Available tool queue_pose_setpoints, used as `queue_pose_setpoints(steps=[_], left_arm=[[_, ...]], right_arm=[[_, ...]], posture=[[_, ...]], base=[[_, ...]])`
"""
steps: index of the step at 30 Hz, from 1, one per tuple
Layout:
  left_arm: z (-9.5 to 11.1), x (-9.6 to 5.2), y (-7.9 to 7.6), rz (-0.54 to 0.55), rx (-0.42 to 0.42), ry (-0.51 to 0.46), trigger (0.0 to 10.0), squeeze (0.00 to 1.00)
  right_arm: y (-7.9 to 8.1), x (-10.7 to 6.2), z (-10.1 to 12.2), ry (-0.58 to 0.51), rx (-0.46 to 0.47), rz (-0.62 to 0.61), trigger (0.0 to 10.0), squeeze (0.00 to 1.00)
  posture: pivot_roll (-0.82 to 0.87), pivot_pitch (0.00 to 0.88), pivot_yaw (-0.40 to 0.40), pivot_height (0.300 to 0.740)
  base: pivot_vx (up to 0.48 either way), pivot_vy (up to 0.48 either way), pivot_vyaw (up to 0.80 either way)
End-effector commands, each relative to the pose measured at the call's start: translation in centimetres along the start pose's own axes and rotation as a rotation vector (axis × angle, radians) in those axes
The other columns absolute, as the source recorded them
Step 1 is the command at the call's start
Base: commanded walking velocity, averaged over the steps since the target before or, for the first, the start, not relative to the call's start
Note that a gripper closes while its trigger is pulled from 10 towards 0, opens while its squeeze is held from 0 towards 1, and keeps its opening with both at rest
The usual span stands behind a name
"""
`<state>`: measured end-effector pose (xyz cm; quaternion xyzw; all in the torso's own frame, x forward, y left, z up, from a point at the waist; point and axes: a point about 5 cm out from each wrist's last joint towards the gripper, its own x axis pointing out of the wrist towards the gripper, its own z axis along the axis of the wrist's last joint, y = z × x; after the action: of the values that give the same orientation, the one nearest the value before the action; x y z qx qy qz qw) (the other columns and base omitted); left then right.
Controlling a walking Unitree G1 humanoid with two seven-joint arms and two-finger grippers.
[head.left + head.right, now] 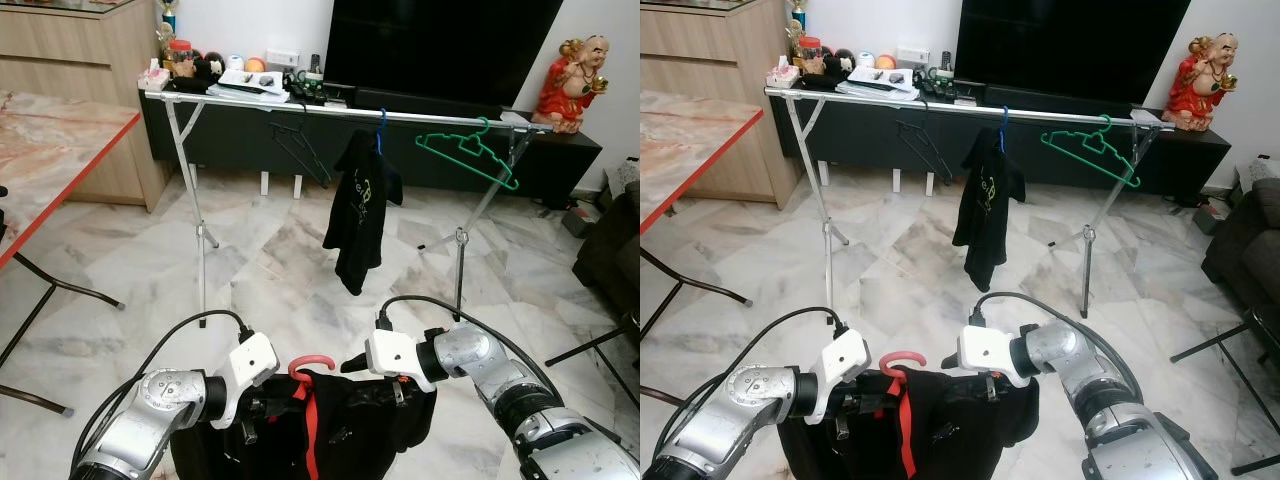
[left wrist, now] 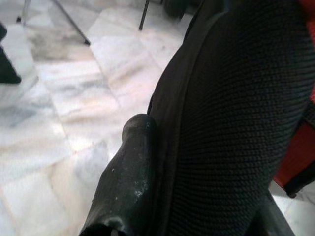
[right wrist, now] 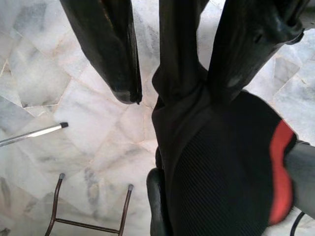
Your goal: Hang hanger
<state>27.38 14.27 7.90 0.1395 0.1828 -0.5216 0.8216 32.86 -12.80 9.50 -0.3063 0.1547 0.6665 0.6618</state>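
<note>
Red hanger (image 1: 310, 366) with black garment (image 1: 330, 430) sits between both grippers, low and well short of the rail (image 1: 340, 108); left gripper (image 1: 262, 408) pinches the cloth shoulder; right gripper (image 1: 372, 392) open around the other shoulder, fingers (image 3: 115, 54) look spread around fabric; cloth soft, light, slippy; better hold: stiff hanger shoulders beside the hook.

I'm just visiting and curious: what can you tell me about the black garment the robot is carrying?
The black garment is a dark knit-looking fabric with a red stripe, draped on a hanger whose red hook sticks up at the top. It hangs limp between the two arms, held at one shoulder by the left tool, with the right tool open around the other, above the marble floor.
</note>
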Motion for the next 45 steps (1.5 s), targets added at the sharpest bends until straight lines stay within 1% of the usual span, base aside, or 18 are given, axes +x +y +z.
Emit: queue_pose_setpoints(steps=[1,10,11,13,17,22,23,24,25,26,27,28,30,31,34,38,39,45], left_arm=[[0.2,0.3,-0.1,0.004,0.032,0.005,0.0,0.0],[-0.4,0.4,0.8,0.095,0.024,0.025,0.0,0.0],[-1.0,0.3,1.4,0.151,0.019,0.048,0.0,0.0],[-1.6,0.1,1.6,0.182,0.009,0.065,0.0,0.0],[-2.9,-0.3,2.3,0.299,-0.026,0.095,0.0,0.0],[-5.6,-1.5,3.8,0.579,-0.087,0.177,0.0,0.0],[-6.3,-1.9,4.1,0.647,-0.111,0.196,0.0,0.0],[-6.8,-2.3,4.4,0.715,-0.135,0.205,3.6,0.0],[-7.4,-3.1,4.7,0.821,-0.173,0.193,10.0,0.0],[-7.6,-3.4,4.8,0.858,-0.188,0.18,10.0,0.0],[-7.6,-3.4,4.8,0.858,-0.188,0.18,10.0,0.0],[-7.6,-3.8,4.8,0.92,-0.233,0.114,10.0,0.0],[-7.3,-4.0,4.7,0.946,-0.261,0.052,10.0,0.0],[-7.1,-4.0,4.7,0.964,-0.269,0.014,10.0,0.0],[-6.5,-3.9,4.6,0.968,-0.31,-0.072,10.0,0.0],[-6.1,-3.7,4.2,0.971,-0.335,-0.14,10.0,0.0],[-6.3,-3.6,3.8,0.979,-0.344,-0.159,10.0,0.0],[-6.8,-3.9,3.0,1.004,-0.388,-0.171,10.0,0.0]], right_arm=[[-0.3,-0.7,0.1,-0.007,-0.004,-0.002,10.0,1.0],[-0.2,-0.9,-0.1,0.013,-0.007,0.025,10.0,1.0],[-0.4,-1.2,0.0,0.017,-0.017,0.005,10.0,1.0],[-0.6,-1.5,0.0,0.014,-0.017,-0.021,10.0,1.0],[-1.2,-2.4,-0.1,0.001,-0.005,-0.122,10.0,1.0],[-2.3,-4.2,-1.0,-0.043,0.086,-0.411,10.0,0.99],[-2.4,-4.6,-1.4,-0.06,0.121,-0.477,10.0,0.48],[-2.4,-5.0,-1.7,-0.083,0.154,-0.542,10.0,0.0],[-2.3,-5.8,-2.9,-0.116,0.253,-0.693,10.0,0.0],[-2.2,-6.2,-3.5,-0.122,0.307,-0.767,10.0,0.0],[-2.2,-6.2,-3.5,-0.122,0.307,-0.767,10.0,0.0],[-1.1,-7.3,-6.2,-0.113,0.498,-0.979,10.0,0.0],[0.3,-7.9,-8.3,-0.092,0.652,-1.127,10.0,0.0],[1.6,-7.9,-9.9,-0.083,0.783,-1.197,10.0,0.0],[5.1,-7.3,-12.9,0.041,0.96,-1.298,10.0,0.0],[9.7,-5.3,-15.3,0.184,1.122,-1.32,10.0,0.0],[12.6,-3.5,-16.2,0.266,1.205,-1.29,10.0,0.0],[17.9,0.1,-16.9,0.388,1.385,-1.246,10.0,0.0]], posture=[[0.08,0.0,-0.148,0.74],[0.07,0.0,-0.144,0.74],[0.07,0.0,-0.142,0.74],[0.07,0.0,-0.14,0.74],[0.06,0.0,-0.135,0.74],[0.06,0.0,-0.131,0.74],[0.06,0.0,-0.131,0.74],[0.06,0.0,-0.13,0.74],[0.05,0.0,-0.121,0.74],[0.05,0.0,-0.12,0.74],[0.05,0.0,-0.12,0.74],[0.03,0.0,-0.107,0.74],[0.03,0.0,-0.1,0.74],[0.02,0.0,-0.095,0.74],[0.02,0.0,-0.092,0.74],[0.0,0.0,-0.08,0.74],[0.0,0.0,-0.075,0.74],[0.01,0.0,-0.071,0.74]], base=[[0.0,0.0,0.0],[0.0,0.0,0.0],[0.0,0.0,0.0],[0.0,0.0,0.0],[0.0,0.0,0.0],[0.0,0.0,0.0],[0.0,0.0,0.0],[0.0,0.0,0.0],[0.0,0.0,0.0],[0.0,0.0,0.0],[0.0,0.0,0.0],[0.0,0.0,0.0],[0.0,0.0,0.0],[0.0,0.0,0.0],[0.0,0.0,0.0],[0.0,0.0,0.0],[0.0,0.0,0.0],[0.0,0.0,0.0]])
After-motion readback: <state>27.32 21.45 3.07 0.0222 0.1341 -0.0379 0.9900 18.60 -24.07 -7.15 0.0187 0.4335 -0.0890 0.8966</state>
